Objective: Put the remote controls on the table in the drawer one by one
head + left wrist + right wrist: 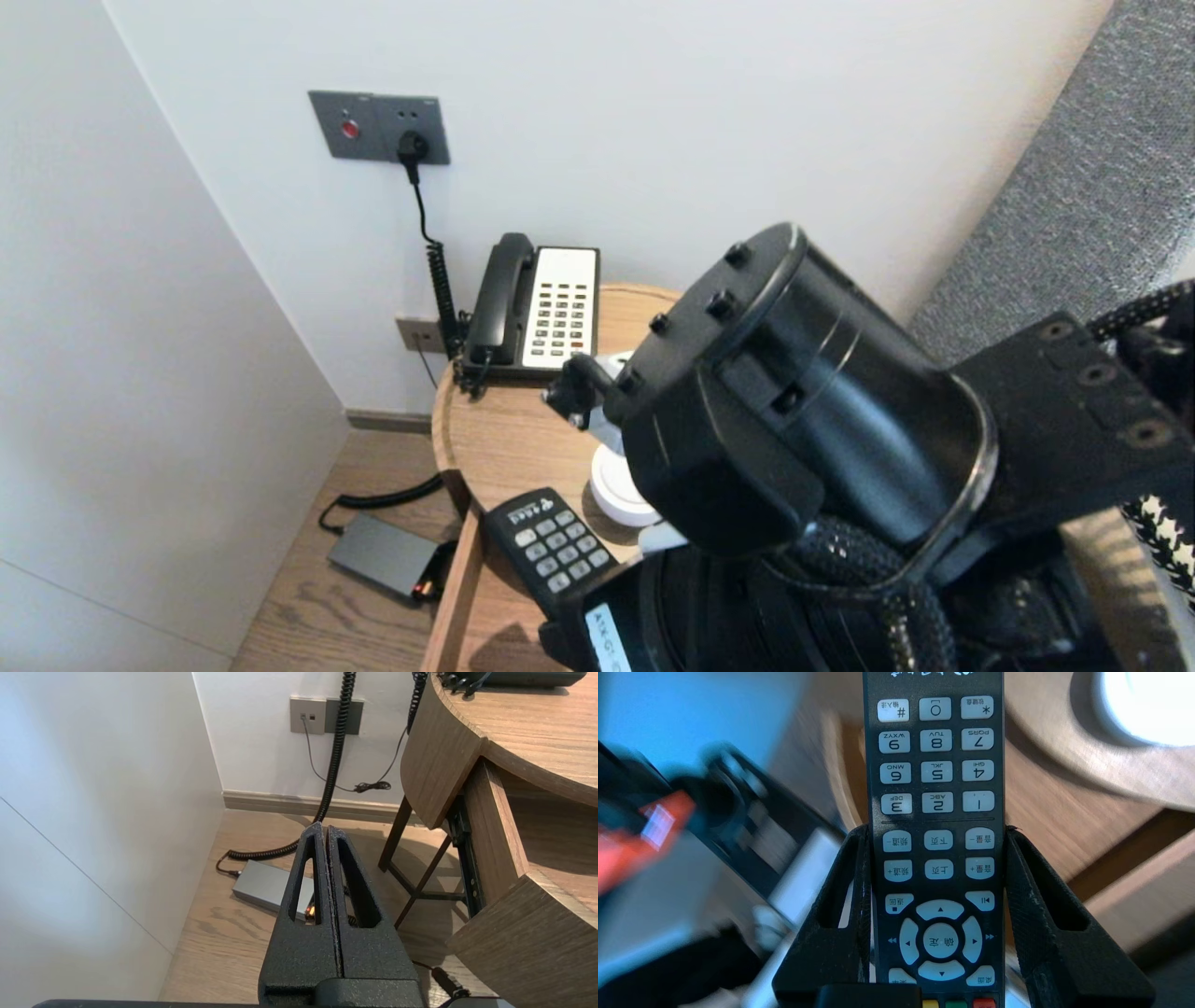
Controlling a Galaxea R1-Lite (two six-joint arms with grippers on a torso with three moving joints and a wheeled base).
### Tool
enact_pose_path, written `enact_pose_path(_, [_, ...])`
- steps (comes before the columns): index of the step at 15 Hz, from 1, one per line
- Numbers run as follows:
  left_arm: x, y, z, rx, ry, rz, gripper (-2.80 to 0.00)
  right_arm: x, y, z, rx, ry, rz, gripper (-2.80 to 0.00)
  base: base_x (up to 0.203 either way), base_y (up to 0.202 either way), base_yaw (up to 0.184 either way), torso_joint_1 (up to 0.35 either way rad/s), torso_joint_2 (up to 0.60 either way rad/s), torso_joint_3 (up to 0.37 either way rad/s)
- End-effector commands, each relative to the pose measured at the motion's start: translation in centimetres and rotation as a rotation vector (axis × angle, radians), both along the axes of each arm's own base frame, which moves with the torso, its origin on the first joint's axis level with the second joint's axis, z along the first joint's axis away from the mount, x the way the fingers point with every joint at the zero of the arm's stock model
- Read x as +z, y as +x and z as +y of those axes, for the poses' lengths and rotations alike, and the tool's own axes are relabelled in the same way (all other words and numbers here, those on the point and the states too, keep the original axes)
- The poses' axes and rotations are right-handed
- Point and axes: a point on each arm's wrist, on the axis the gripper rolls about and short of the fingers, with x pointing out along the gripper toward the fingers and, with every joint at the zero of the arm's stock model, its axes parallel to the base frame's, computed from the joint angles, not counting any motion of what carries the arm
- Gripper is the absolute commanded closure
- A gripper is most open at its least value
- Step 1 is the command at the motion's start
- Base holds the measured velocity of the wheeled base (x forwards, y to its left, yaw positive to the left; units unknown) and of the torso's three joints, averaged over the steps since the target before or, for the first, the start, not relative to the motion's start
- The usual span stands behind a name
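A black remote control [936,788] with pale keys lies lengthwise between the fingers of my right gripper [934,830]. Both fingers press its long sides, so the gripper is shut on it. In the head view the remote's number pad [551,546] sticks out from under my right arm [803,401], over the front edge of the round wooden table [504,439] and its pulled-out drawer [457,588]. My left gripper [322,828] hangs parked beside the table, above the floor, its fingers pressed together and holding nothing.
A black and white desk phone [537,303] stands at the table's back, its coiled cord running to a wall socket [378,126]. A white round object [621,485] sits by the remote. A grey power box [383,555] lies on the floor. White walls close in at left and behind.
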Motion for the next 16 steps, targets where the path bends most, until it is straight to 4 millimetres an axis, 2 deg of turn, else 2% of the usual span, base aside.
enact_pose_path(1, [-0.3, 0.1, 0.0, 0.001, 0.0, 0.008, 0.0, -1.7, -0.2, 0.2, 0.037, -0.07, 0.01, 0.0, 0.0, 0.0, 0.0, 0.0, 0.0, 0.0])
enact_pose_path(5, [-0.3, 0.1, 0.0, 0.001, 0.0, 0.008, 0.0, -3.5, -0.1, 1.8, 0.081, -0.122, 0.039, 0.0, 0.0, 0.0, 0.0, 0.0, 0.0, 0.0])
enact_pose_path(9, [-0.3, 0.1, 0.0, 0.001, 0.0, 0.008, 0.0, -5.8, 0.1, 4.5, 0.117, -0.134, 0.031, 0.0, 0.0, 0.0, 0.0, 0.0, 0.0, 0.0])
enact_pose_path(16, [-0.3, 0.1, 0.0, 0.001, 0.0, 0.008, 0.0, -7.9, 0.5, 5.4, 0.119, -0.177, 0.036, 0.0, 0.0, 0.0, 0.0, 0.0, 0.0, 0.0])
